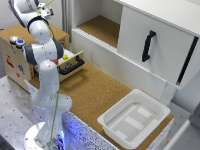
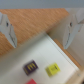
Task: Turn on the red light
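Observation:
The red light (image 1: 13, 38) is a small round red-orange lamp on top of the wooden box (image 1: 15, 60) at the exterior view's left, next to a round blue button (image 1: 20, 43). My arm rises over the box, and its hand (image 1: 31, 7) is at the top edge of that view, with the fingers not clear there. In the wrist view my gripper (image 2: 40, 27) is open and empty, with a finger (image 2: 5, 24) on either side. Below it lie a wooden surface and a white surface. The red light does not show in the wrist view.
An open drawer (image 1: 75, 64) with a black handle sticks out of the box and holds a yellow block (image 1: 65, 57). The wrist view shows a dark block (image 2: 31, 66), a yellow block (image 2: 53, 69) and a red one (image 2: 31, 81). A white bin (image 1: 132, 117) and a white cabinet (image 1: 150, 45) stand to the right.

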Action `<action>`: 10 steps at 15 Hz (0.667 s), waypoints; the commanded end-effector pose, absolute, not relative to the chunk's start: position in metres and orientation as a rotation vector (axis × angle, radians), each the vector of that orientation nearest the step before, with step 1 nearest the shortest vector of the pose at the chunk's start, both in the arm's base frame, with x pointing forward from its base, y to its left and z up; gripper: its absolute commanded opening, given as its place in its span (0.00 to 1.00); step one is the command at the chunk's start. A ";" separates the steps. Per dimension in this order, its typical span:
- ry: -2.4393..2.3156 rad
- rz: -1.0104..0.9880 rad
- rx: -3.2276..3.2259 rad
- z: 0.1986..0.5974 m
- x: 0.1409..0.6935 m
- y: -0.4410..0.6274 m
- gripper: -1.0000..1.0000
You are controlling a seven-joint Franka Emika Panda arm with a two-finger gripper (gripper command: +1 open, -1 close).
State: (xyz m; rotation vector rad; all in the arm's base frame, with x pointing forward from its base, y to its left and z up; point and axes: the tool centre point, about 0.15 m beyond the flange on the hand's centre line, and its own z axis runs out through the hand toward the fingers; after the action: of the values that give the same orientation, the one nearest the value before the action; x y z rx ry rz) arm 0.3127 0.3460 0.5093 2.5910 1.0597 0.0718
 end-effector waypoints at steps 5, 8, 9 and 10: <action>0.698 0.325 2.897 0.461 0.323 0.152 1.00; 0.539 0.251 2.929 0.452 0.335 0.123 1.00; 0.501 0.226 2.931 0.450 0.342 0.118 1.00; 0.503 0.196 2.912 0.451 0.354 0.119 1.00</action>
State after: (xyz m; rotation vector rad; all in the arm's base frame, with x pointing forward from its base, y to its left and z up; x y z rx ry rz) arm 0.3296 0.1626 0.4696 2.8122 0.5487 0.1983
